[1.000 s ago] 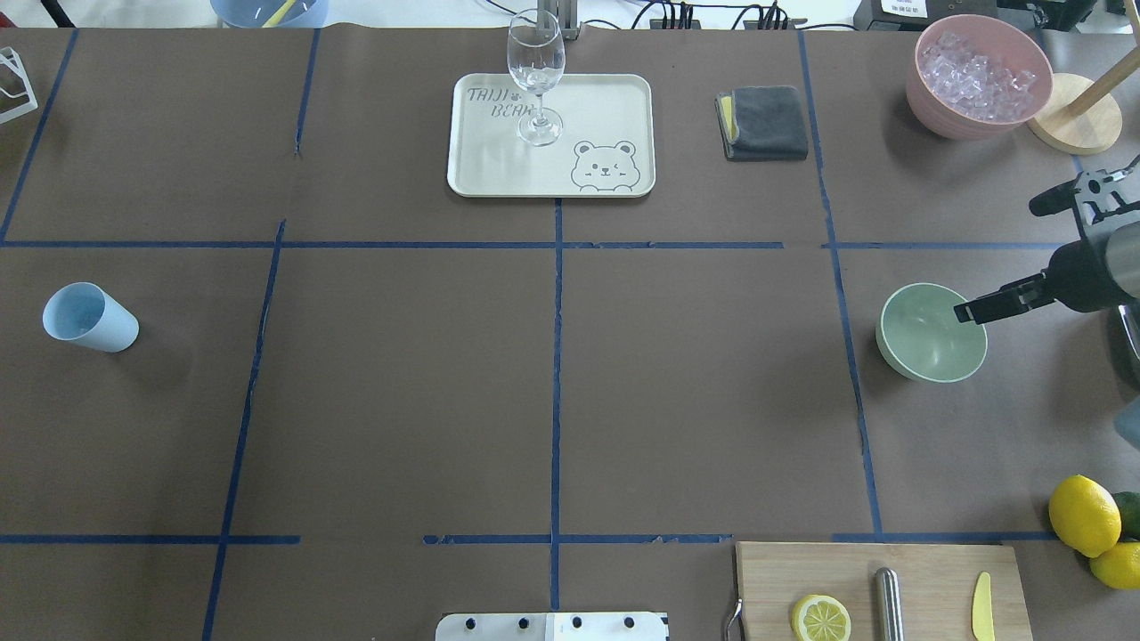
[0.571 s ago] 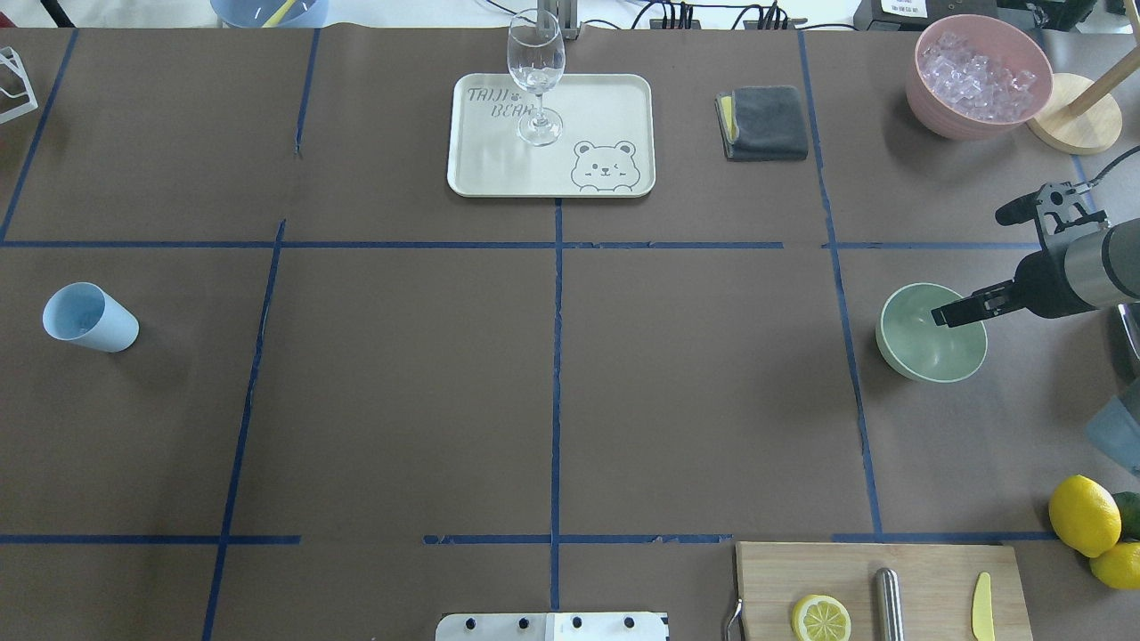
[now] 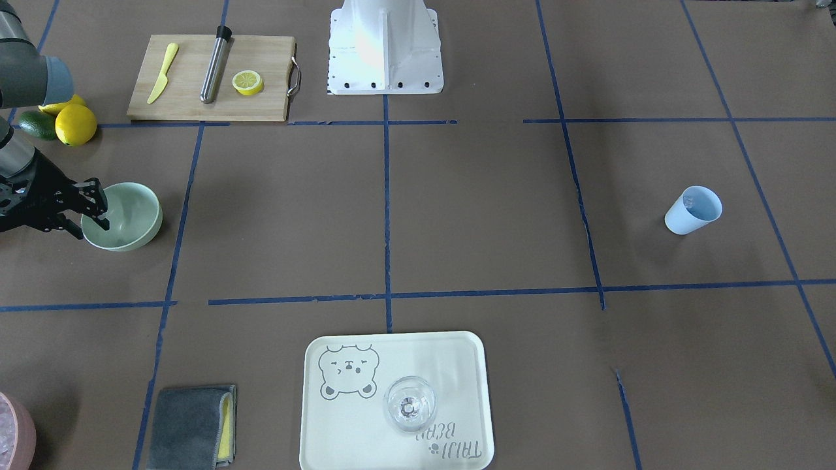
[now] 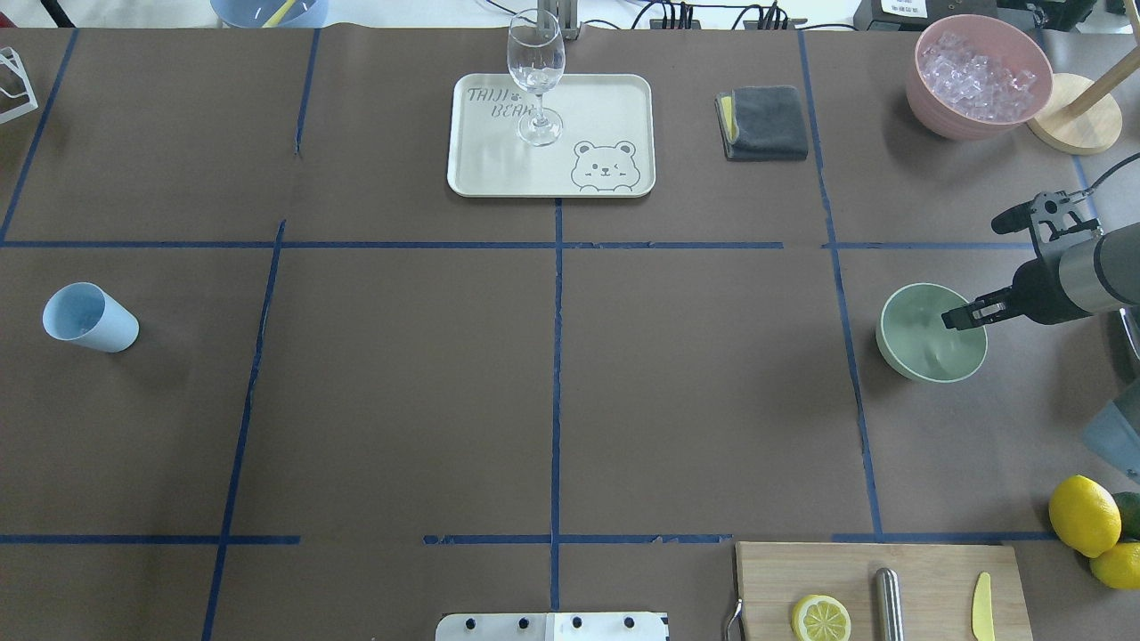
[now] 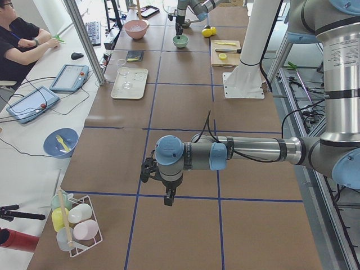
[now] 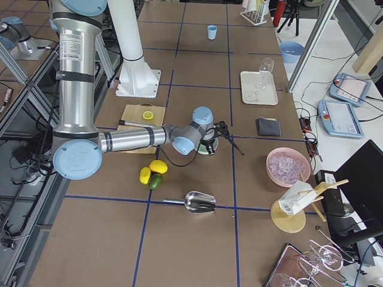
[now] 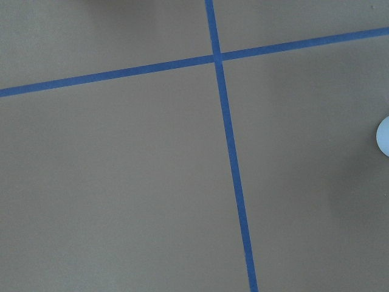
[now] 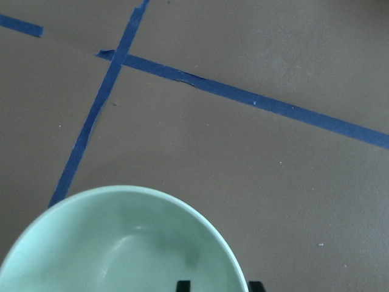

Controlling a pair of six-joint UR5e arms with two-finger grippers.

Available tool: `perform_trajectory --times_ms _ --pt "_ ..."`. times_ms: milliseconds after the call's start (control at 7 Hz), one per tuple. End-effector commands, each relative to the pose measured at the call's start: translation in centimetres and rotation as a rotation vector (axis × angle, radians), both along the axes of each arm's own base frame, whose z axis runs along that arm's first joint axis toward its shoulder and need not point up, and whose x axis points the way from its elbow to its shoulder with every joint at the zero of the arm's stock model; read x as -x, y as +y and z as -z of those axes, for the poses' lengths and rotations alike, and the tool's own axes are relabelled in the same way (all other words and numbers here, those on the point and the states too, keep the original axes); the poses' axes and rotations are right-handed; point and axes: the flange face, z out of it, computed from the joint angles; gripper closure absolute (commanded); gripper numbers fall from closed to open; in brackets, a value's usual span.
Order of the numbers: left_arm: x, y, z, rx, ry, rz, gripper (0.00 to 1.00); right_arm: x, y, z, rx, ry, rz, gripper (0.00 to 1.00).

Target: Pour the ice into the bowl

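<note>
Brown paper covers the table (image 4: 552, 401), where the mint bowl (image 4: 908, 361) sits empty. The right gripper (image 4: 951, 318) straddles the bowl's rim, jaws parted, one finger inside the wall, one outside. Closing squarely and low on that rim should stop the bowl tipping. Since the earlier overhead view the gripper has come down to the bowl's rim; the bowl has not shifted. The ice (image 4: 975, 76) lies in a pink container (image 4: 926, 107) well beyond the bowl. Whether the left gripper (image 5: 167, 197) is open, I cannot tell.
</note>
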Motion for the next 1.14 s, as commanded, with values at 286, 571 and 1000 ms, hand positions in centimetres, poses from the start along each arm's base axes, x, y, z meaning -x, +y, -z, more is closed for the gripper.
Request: perform_trajectory --times_ms 286,571,1000 --pt "-0.1 -0.1 0.1 -0.001 0.0 -0.001 0.0 1.7 -1.6 5.6 -0.031 -0.081 -0.014 1.0" --pt "-0.1 -0.1 0.1 -0.001 0.0 -0.001 0.0 8.6 -3.9 16.4 0.068 -0.226 -0.072 1.0" --pt "-0.1 -0.1 0.1 -0.003 0.0 -0.001 0.0 23.1 -2.0 32.8 0.168 -0.212 -0.119 1.0"
